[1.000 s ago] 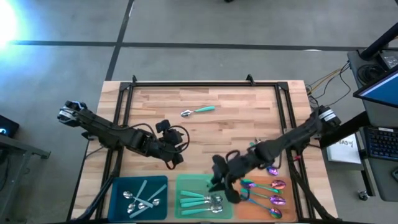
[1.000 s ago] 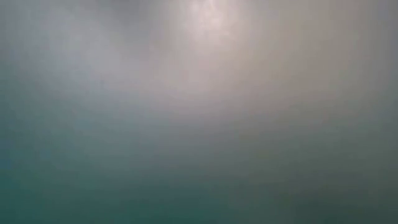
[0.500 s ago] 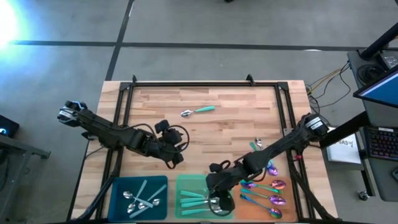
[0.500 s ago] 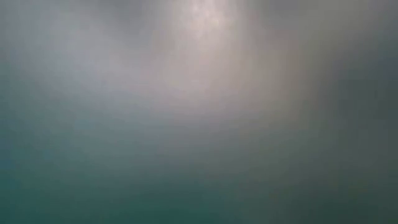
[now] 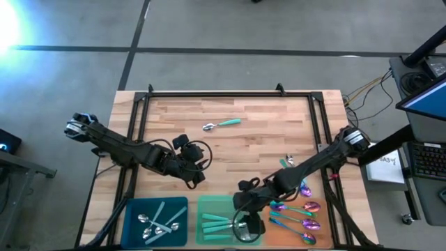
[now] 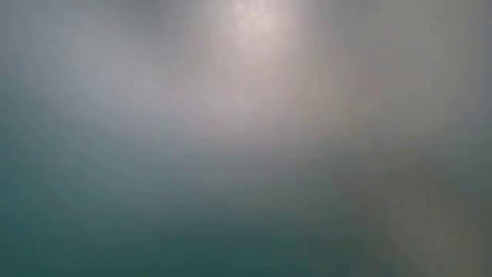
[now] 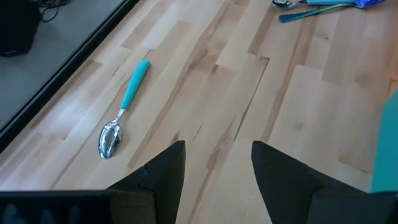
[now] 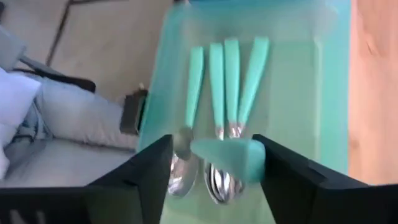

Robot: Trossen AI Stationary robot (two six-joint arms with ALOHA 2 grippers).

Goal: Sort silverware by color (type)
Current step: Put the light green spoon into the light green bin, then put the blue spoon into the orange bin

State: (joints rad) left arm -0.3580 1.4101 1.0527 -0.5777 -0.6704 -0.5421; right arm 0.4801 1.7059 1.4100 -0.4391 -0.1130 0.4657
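We note right gripper (image 5: 245, 224) moved down over the green tray, jaws now parted above the teal-handled spoons (image 8: 227, 93), one teal handle (image 8: 227, 157) between them

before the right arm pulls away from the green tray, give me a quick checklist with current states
1. Right pincer over the green tray: ok.
2. Right pincer open: ok.
3. Green-handled spoon clear of the fingers: not ok, its handle end sits between them.
4. Other green spoons lying in the tray: ok.
5. One green-handled spoon left on the table: ok, in plain view.
6. Left pincer open and empty: ok.
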